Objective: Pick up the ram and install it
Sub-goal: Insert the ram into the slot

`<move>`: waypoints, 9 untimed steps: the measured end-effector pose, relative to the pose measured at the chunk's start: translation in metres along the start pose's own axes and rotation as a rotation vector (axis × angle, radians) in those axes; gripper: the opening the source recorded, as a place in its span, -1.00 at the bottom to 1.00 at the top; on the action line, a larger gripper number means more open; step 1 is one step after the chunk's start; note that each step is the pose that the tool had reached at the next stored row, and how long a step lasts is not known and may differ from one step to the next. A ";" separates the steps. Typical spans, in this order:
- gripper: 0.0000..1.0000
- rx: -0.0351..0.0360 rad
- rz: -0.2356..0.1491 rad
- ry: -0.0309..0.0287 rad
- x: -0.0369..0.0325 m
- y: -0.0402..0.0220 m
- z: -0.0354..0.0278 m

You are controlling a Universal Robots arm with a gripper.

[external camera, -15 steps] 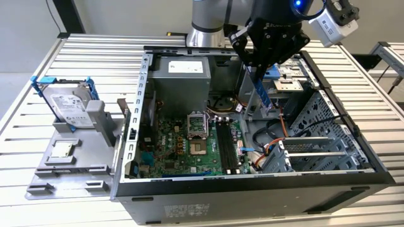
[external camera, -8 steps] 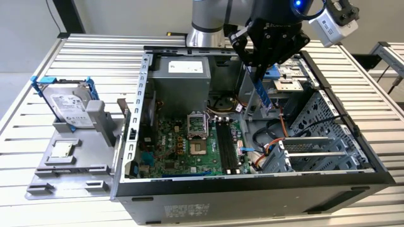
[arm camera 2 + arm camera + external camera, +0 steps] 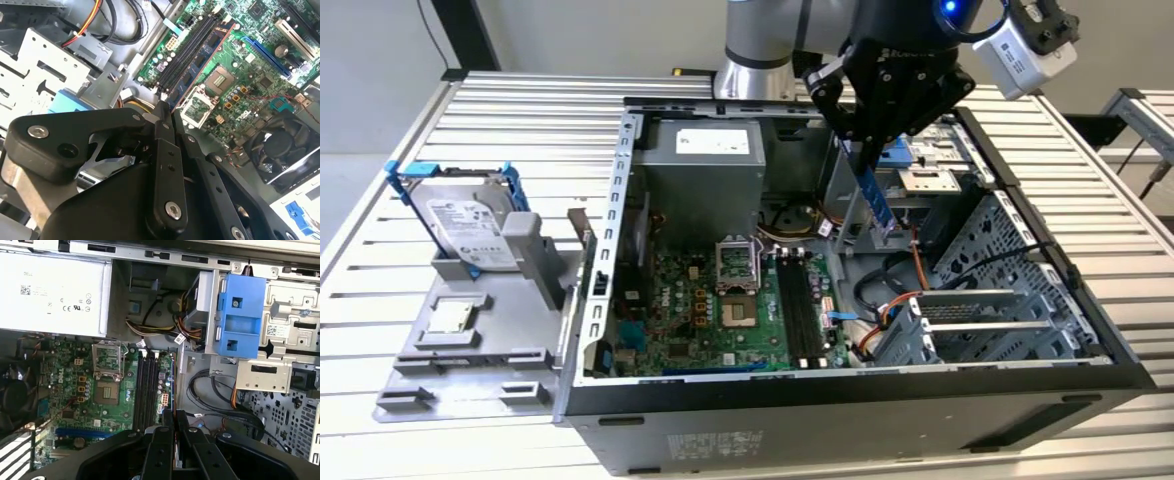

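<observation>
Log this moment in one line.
tool: shut on ram | ram: upright, above open case, near memory slots | install: not yet seated

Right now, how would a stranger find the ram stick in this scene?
Look at the open computer case. Above its motherboard, the black hand grips the ram nearly upright. It is a thin blue strip, unlike the black slots lying flat below.
</observation>
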State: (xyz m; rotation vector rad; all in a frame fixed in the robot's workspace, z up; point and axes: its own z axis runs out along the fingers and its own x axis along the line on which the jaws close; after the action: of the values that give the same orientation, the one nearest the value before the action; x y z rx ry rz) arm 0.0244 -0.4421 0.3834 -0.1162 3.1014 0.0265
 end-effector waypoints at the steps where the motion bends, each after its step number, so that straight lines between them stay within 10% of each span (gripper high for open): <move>1: -1.00 0.0000 0.000 0.0000 0.0000 0.0000 0.0000; 9: -1.00 0.0015 0.038 -0.0004 -0.0026 -0.0007 0.0134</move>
State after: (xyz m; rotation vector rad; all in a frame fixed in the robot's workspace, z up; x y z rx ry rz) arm 0.0275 -0.4424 0.3701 -0.0577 3.1029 0.0253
